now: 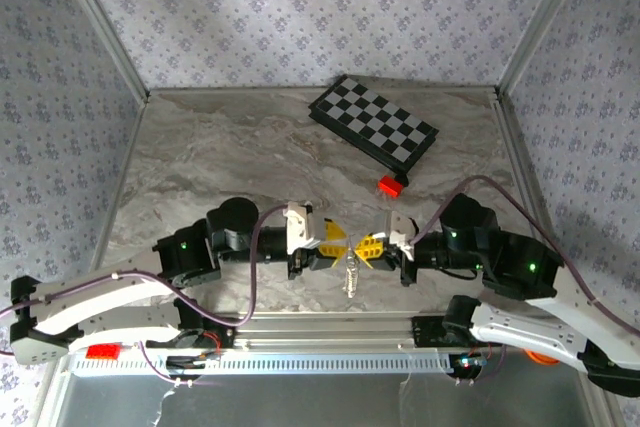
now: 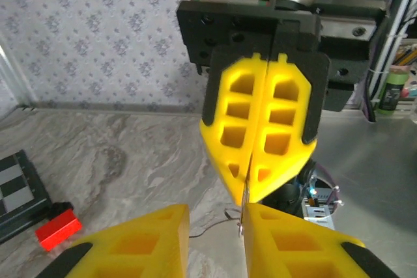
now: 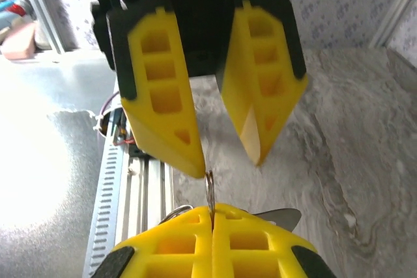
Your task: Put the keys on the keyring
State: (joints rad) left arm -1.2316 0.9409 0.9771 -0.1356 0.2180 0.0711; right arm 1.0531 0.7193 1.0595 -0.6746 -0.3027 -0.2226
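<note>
Yellow right tool (image 3: 212, 213) — keyring (image 3: 210, 190) pinched, near edge

Chessboard (image 1: 372, 134): black-and-white checks, lying flat and skewed on the far right part of the table. Red block (image 1: 390, 186) sits just beside its near right corner; can't tell if they touch. The left wrist view has the same pair at lower left, block nearer the camera than the board. Tabletop (image 1: 200, 167) is grey marble pattern. Walls (image 1: 300, 7) on three sides have grey floral wallpaper, with aluminium posts (image 1: 100, 22) at the far corners.
</note>
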